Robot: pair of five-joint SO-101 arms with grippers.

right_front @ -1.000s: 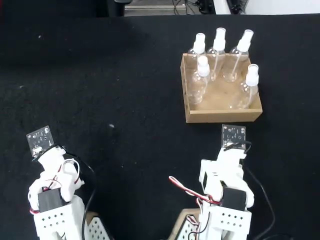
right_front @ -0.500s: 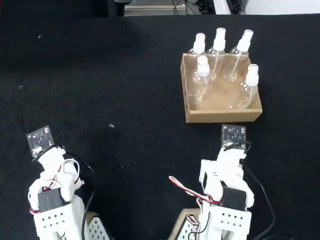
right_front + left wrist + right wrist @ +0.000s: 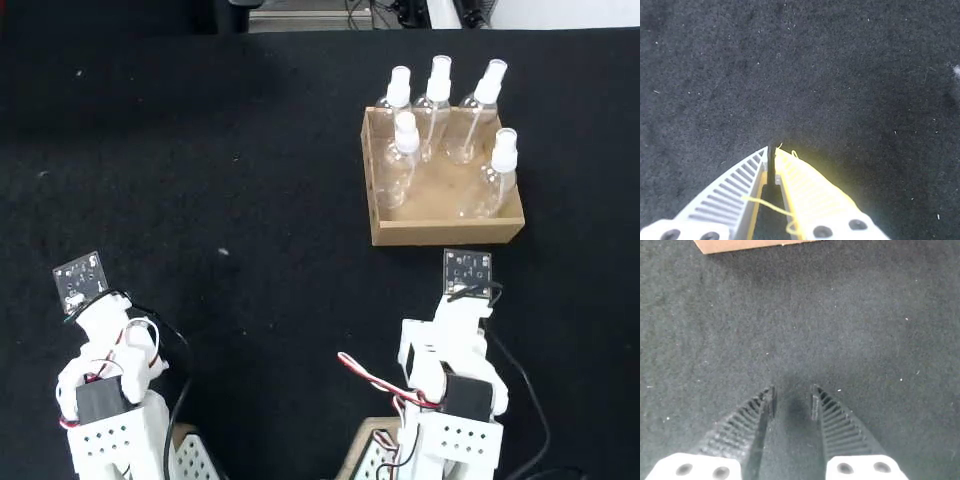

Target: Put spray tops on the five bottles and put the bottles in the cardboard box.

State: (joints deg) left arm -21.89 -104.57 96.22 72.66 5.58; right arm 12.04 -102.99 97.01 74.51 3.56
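- Nothing has moved since the frame a second ago: both arms, the box and all the bottles sit where they were.
- Nearest, the left arm [image 3: 100,350] is folded back at the near left edge of the black tabletop [image 3: 220,150], with its wrist aimed toward the far side. It is well apart from the box.
- The left jaws are pressed together with only a thin slit between the tips. They hang over bare tabletop and hold nothing.
- The right arm [image 3: 452,345] is folded the same way at the near edge. Its wrist end lies just short of the near wall of the cardboard box [image 3: 445,232].
- The right jaws are spread a little, with dark tabletop showing in the gap and nothing between them. A corner of the box shows beyond them in the right wrist view.
- Farther off, the one box sits on the right half of the tabletop.
- Five clear bottles [image 3: 395,178] stand upright inside it, two in the nearer row and three in the far row.
- Each of the five wears a white spray top [image 3: 405,128].
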